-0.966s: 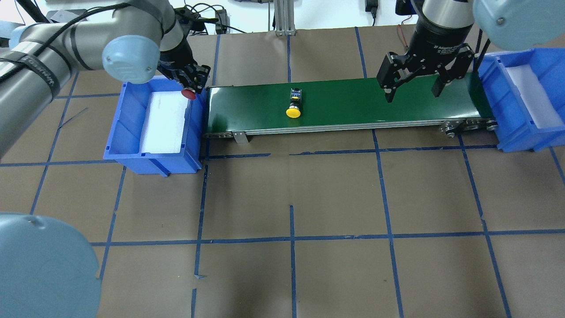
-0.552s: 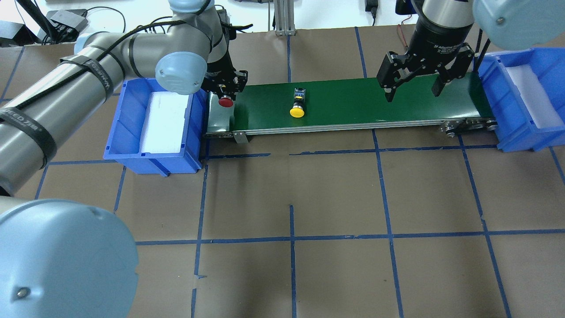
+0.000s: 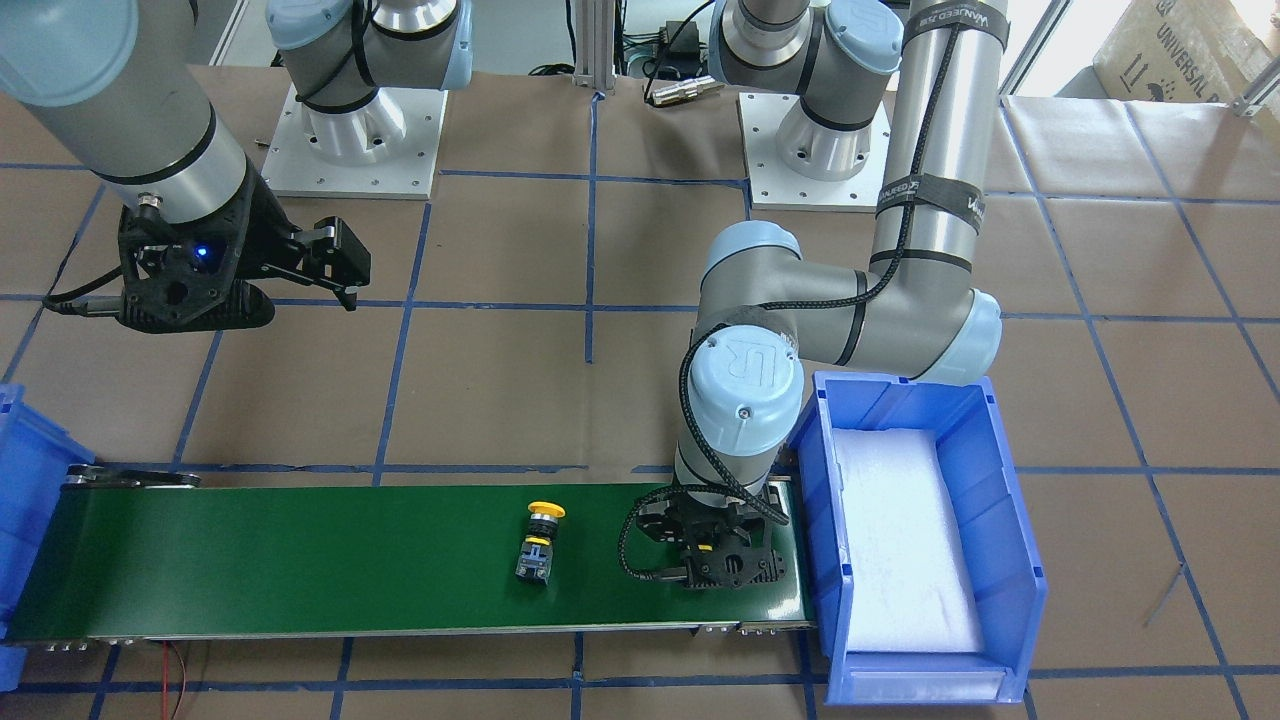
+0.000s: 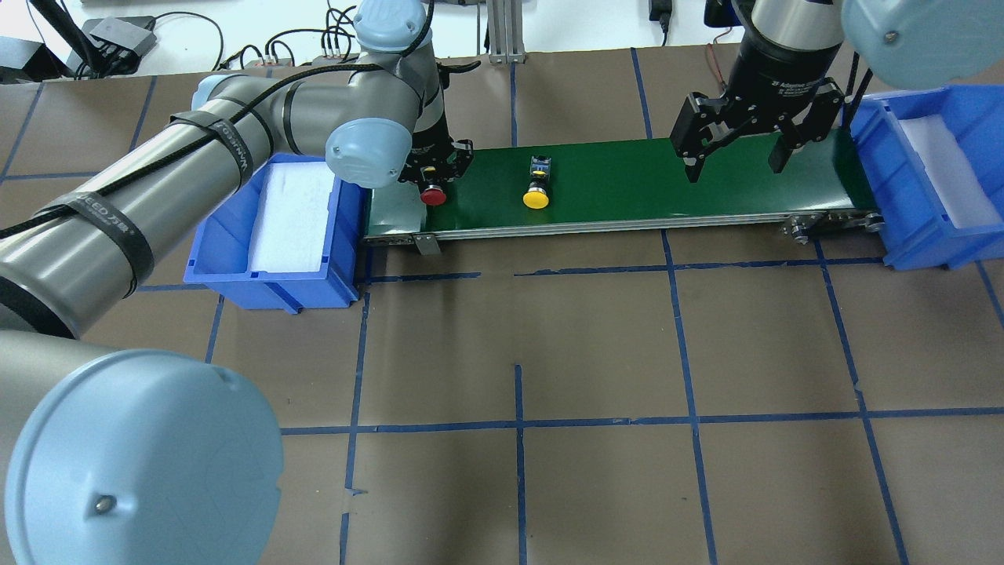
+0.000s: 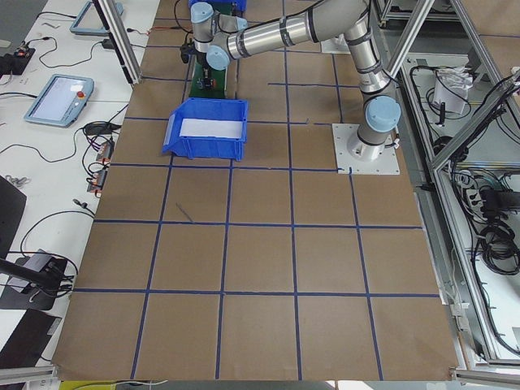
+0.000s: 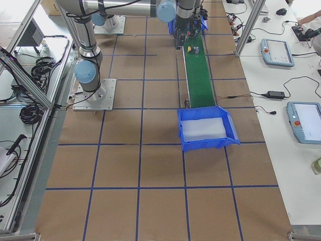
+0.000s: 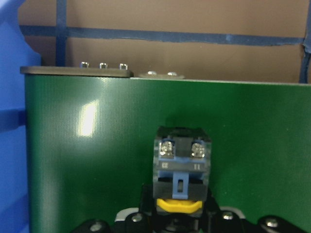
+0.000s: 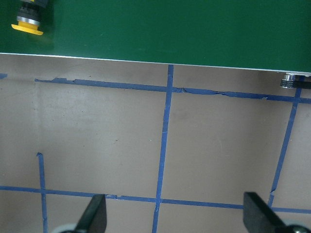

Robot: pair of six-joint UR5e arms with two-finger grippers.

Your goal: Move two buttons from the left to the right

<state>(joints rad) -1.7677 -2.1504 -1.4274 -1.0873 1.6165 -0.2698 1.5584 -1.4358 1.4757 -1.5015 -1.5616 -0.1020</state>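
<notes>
Table point(image 4: 596, 345): covered in brown paper marked with a grid of blue tape lines. Directly on it: 1 conveyor with a green belt point(image 4: 627, 184) running left to right along the side far from the robot, 2 blue bins, and 2 metal base plates point(image 3: 285, 175) under the arms. The left bin point(image 4: 267, 286) stands just beside the belt's left end, the right bin point(image 4: 925, 247) at its right end; each holds a white foam liner point(image 4: 290, 212). On the belt: 1 yellow button point(image 4: 537, 188), lying on its side, left of centre, cap toward the robot. A red button point(image 4: 433, 196) is over the belt's left end; contact with the belt cannot be determined.
</notes>
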